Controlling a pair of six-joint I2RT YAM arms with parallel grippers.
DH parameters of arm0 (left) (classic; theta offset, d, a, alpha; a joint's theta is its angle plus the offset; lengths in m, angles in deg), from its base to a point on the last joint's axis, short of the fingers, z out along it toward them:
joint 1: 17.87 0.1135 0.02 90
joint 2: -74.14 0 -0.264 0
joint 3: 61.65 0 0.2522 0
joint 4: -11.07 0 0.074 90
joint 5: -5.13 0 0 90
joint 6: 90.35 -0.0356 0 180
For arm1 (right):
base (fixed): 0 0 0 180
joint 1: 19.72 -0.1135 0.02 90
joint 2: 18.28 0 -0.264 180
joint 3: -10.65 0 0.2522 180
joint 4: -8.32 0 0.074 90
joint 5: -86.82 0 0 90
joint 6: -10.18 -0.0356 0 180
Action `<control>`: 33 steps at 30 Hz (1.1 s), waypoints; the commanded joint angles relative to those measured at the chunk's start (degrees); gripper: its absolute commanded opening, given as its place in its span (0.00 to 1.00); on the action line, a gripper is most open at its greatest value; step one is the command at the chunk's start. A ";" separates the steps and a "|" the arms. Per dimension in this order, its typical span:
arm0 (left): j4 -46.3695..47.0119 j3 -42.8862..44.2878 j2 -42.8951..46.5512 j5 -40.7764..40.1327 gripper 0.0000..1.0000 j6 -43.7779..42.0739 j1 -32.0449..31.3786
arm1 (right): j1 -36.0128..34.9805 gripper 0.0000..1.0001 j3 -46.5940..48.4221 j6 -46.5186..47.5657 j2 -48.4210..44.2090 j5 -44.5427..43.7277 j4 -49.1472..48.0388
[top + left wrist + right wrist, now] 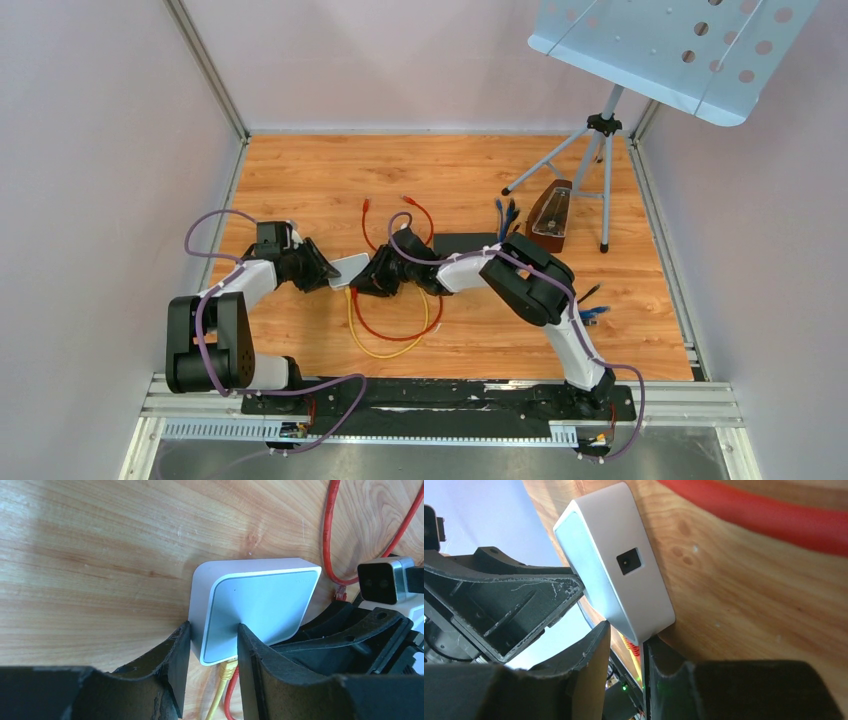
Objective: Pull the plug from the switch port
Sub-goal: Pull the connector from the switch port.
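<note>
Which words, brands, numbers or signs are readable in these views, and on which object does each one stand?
No text can be read in any view.
switch: a faint mark near a corner of its top face, too blurred to read.
Its side with the square socket, in the right wrist view: no label visible.
metronome: too small to show any marking.

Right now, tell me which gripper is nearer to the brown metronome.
Right. The right gripper is at the white switch, on the side facing the metronome; the left gripper grips the switch from the far side, farther away.
</note>
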State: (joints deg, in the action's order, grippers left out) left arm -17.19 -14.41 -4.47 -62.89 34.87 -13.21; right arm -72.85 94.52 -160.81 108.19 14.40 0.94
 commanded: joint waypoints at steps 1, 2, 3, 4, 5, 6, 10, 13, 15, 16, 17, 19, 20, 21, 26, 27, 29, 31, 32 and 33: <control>-1.56 -1.39 0.32 2.43 0.44 -0.48 -0.62 | -1.67 0.29 3.92 2.38 1.37 -10.26 16.40; -1.53 -1.39 0.26 2.40 0.44 -0.46 -0.62 | -2.04 0.30 3.91 2.00 0.86 -12.55 17.08; -1.51 -1.46 0.18 2.44 0.44 -0.44 -0.60 | -2.45 0.31 3.71 1.70 0.38 -13.78 17.40; -1.50 -1.47 0.15 2.49 0.44 -0.38 -0.61 | -2.69 0.31 3.64 1.62 0.09 -14.64 17.51; -1.50 -1.41 0.17 2.49 0.44 -0.35 -0.62 | -2.89 0.30 3.64 1.69 -0.14 -15.20 17.58; -1.49 -1.45 0.19 2.47 0.44 -0.38 -0.62 | -2.94 0.29 3.63 1.67 -0.17 -15.48 17.63; -1.56 -1.49 0.42 2.33 0.44 -0.37 -0.62 | -2.95 0.24 3.14 1.99 0.16 -14.99 16.31; -1.62 -1.61 0.47 2.32 0.43 -0.37 -0.62 | -2.82 0.21 1.71 2.39 0.27 -13.38 12.82; -1.62 -1.57 0.55 2.29 0.43 -0.34 -0.62 | -2.78 0.21 1.07 2.50 0.24 -12.87 11.23; -1.64 -1.57 0.56 2.28 0.43 -0.29 -0.62 | -2.78 0.23 0.68 2.59 0.06 -12.91 10.69; -1.65 -1.57 0.56 2.24 0.43 -0.30 -0.62 | -2.84 0.26 0.46 2.66 -0.14 -13.15 10.42; -1.65 -1.59 0.56 2.22 0.43 -0.33 -0.62 | -2.78 0.32 -0.04 3.04 -0.43 -13.14 9.71; -1.62 -1.62 0.56 2.16 0.43 -0.28 -0.62 | -2.78 0.33 -0.12 3.42 -0.48 -12.82 9.15; -1.63 -1.58 0.56 2.13 0.43 -0.19 -0.62 | -2.78 0.33 -0.38 3.98 -0.52 -12.37 7.94; -1.98 -1.15 0.39 1.47 0.43 0.10 -0.62 | -2.62 0.32 -0.81 7.68 -0.44 -7.90 2.86; -1.90 -1.14 0.39 1.48 0.42 0.22 -0.62 | -2.65 0.31 -0.91 8.18 -0.54 -7.39 2.18; -1.89 -1.21 0.39 1.39 0.42 0.30 -0.62 | -2.62 0.30 -1.42 8.52 -0.76 -6.84 1.10; -1.98 -1.26 0.39 1.25 0.42 0.35 -0.62 | -2.60 0.28 -2.11 8.36 -0.85 -6.46 0.07; -2.05 -1.18 0.32 1.14 0.42 0.36 -0.65 | -2.46 0.27 -2.30 8.21 -0.83 -6.17 -0.27; -2.09 -1.16 0.24 1.10 0.42 0.33 -0.63 | -2.28 0.27 -2.43 8.07 -0.80 -5.94 -0.57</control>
State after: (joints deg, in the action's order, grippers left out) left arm -16.51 -14.52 -4.27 -63.13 35.03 -13.08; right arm -75.01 93.23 -154.43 106.34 7.41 0.72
